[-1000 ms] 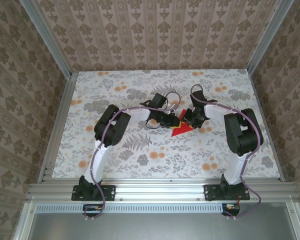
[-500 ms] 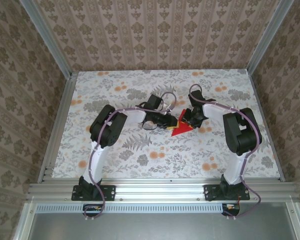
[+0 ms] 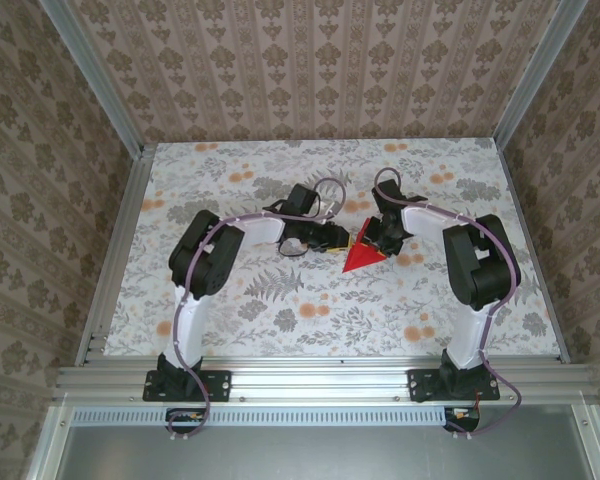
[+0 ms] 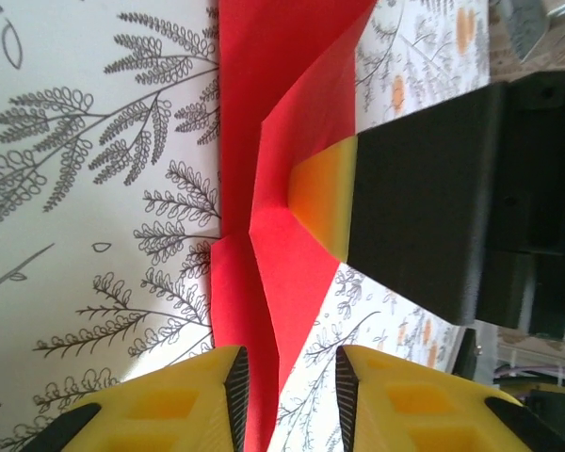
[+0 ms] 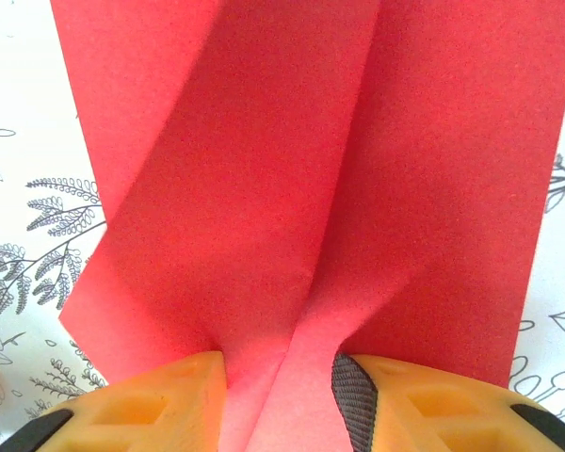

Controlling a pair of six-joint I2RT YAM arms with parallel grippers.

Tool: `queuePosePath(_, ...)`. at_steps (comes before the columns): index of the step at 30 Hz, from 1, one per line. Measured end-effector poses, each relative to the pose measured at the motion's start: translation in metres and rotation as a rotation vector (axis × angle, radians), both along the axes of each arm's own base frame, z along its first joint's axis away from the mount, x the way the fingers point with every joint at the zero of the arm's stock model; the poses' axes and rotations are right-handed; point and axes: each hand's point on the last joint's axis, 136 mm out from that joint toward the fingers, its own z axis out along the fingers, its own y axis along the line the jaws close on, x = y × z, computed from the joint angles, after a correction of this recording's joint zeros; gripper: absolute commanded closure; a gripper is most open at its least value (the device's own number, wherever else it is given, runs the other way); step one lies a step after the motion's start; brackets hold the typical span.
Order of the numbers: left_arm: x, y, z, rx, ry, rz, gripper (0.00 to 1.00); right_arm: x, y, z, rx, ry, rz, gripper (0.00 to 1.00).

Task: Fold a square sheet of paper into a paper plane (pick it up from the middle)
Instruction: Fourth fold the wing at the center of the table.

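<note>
Paper plane (image 3: 362,260) — red, half-folded — between right jaws

The top external camera sits high at 6 o'clock, behind the arm bases, looking down toward 12 o'clock over the whole table (image 3: 230,300). Each wrist camera sights along its own left gripper (image 4: 289,365) or right gripper (image 5: 281,372) at close range. All three views share the folded red paper (image 3: 363,257).
</note>
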Motion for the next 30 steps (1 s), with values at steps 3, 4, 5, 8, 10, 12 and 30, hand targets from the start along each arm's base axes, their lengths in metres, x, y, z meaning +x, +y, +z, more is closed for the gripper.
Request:
queuePosePath(3,-0.006,-0.003,-0.006,0.042,-0.032,-0.016,0.66,0.000,0.000,0.000,-0.009,0.004,-0.011,0.57)
queuePosePath(4,-0.008,-0.003,-0.009,0.060,-0.045,-0.023,0.66,0.000,0.000,0.000,-0.012,0.007,-0.015,0.57)
queuePosePath(5,-0.011,-0.003,-0.011,0.073,-0.050,-0.030,0.66,0.000,0.000,0.000,-0.013,0.008,-0.019,0.57)
queuePosePath(8,-0.017,-0.004,-0.018,0.118,-0.083,-0.049,0.66,0.000,-0.001,0.000,-0.017,0.010,-0.039,0.57)
queuePosePath(10,-0.018,-0.006,-0.019,0.130,-0.107,-0.059,0.67,0.000,-0.001,-0.001,-0.019,0.015,-0.051,0.58)
queuePosePath(12,-0.018,-0.005,-0.020,0.139,-0.122,-0.065,0.68,0.000,-0.002,-0.001,-0.022,0.019,-0.060,0.58)
queuePosePath(30,-0.014,0.000,-0.028,0.251,-0.193,-0.064,0.80,-0.001,-0.002,-0.002,-0.024,0.022,-0.080,0.58)
